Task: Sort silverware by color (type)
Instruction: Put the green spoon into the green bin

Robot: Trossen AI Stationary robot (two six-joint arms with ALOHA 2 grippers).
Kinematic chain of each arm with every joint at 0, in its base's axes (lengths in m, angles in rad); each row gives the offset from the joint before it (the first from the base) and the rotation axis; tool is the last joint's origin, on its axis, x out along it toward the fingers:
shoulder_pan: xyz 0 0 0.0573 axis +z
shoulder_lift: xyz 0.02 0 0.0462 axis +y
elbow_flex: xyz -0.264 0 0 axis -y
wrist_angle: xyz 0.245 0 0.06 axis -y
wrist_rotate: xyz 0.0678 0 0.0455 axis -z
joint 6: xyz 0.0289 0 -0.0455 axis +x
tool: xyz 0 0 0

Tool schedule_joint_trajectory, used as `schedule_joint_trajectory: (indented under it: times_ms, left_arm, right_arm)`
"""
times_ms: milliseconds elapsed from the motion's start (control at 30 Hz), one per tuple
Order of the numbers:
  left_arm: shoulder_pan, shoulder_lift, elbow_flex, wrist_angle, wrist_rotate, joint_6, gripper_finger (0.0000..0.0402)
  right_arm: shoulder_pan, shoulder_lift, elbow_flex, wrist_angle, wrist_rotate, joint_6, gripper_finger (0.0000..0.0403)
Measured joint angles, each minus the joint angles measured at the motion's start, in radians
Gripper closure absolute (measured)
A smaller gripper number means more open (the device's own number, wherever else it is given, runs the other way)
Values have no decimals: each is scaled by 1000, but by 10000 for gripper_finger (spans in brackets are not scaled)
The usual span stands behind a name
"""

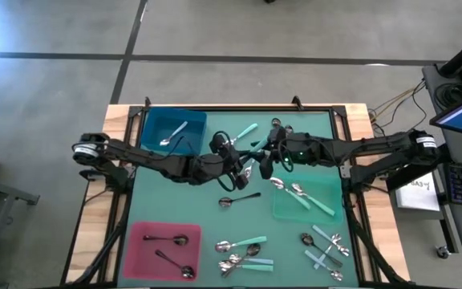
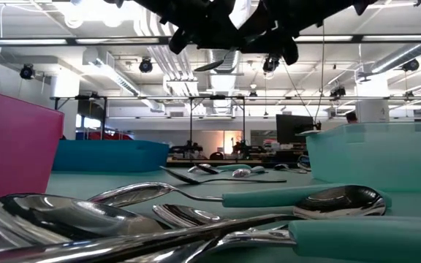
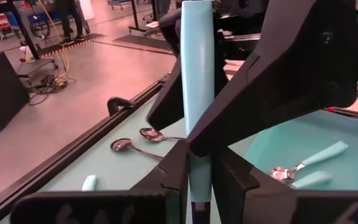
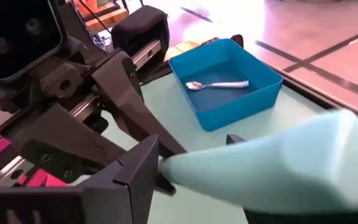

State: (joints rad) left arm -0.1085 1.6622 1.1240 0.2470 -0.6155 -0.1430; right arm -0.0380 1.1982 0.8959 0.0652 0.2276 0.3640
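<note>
Both arms meet over desk (image 1: 147, 201) centre, between blue tray (image 1: 172, 128) and green tray (image 1: 307, 201). I see left tool (image 1: 235, 160) clamped on a mint-handled spoon (image 3: 197, 93), fingers (image 3: 241, 180) tight either side of handle. Right tool (image 1: 265, 156) touching same spoon, its handle end filling right wrist view; it's closing, not clamped yet. Blue tray holds 1 silver spoon (image 4: 219, 84), pink tray (image 1: 163, 250) 2 black-handled, green tray 2 mint. Rest of silverware (image 1: 243, 255) loose on desk

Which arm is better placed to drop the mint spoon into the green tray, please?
Right: the left gripper holds the mint spoon and the right gripper is closing on it, and the green tray lies on the right arm's side.
</note>
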Motion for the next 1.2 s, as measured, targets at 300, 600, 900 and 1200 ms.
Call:
schedule_joint_trajectory:
  times_ms: [300, 600, 900, 1200]
  left_arm:
    - [0, 0, 0, 4, -3, 14, 371]
    - [1, 2, 3, 2, 1, 55, 339]
    - [1, -1, 37, -113, -4, 104, 295]
    - [4, -1, 75, -328, -36, 56, 290]
  right_arm:
    - [0, 10, 0, 47, -2, -24, 312]
    - [0, 9, 1, 43, -1, -84, 372]
    - [-36, -13, 180, -427, 48, -94, 372]
    - [140, -18, 474, -1155, -50, 177, 372]
